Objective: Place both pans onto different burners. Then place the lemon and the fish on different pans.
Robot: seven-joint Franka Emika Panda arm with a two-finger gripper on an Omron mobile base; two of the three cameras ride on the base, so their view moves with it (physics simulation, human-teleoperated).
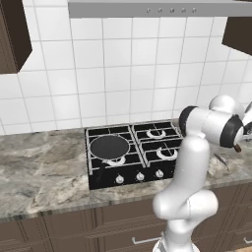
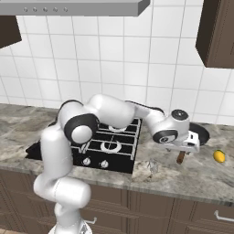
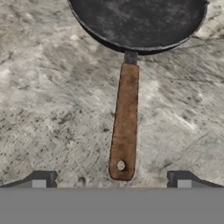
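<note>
Black round pan [image 3: 138,22], brown wooden handle [image 3: 124,120], grey marbled counter [image 3: 48,96]

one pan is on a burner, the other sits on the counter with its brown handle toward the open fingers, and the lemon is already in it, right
Not quite. The right base view shows the lemon lying on the counter beside the second pan, not in it. The rest holds: the first pan is on a burner.

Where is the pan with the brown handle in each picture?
Left base view: hidden behind the arm at the right edge; just its brown handle tip peeks out.
Right base view: pan with the brown handle on the counter, right of the cooktop, behind the gripper.
Hand view: pan at top.
Shared landmark: the cooktop.
</note>
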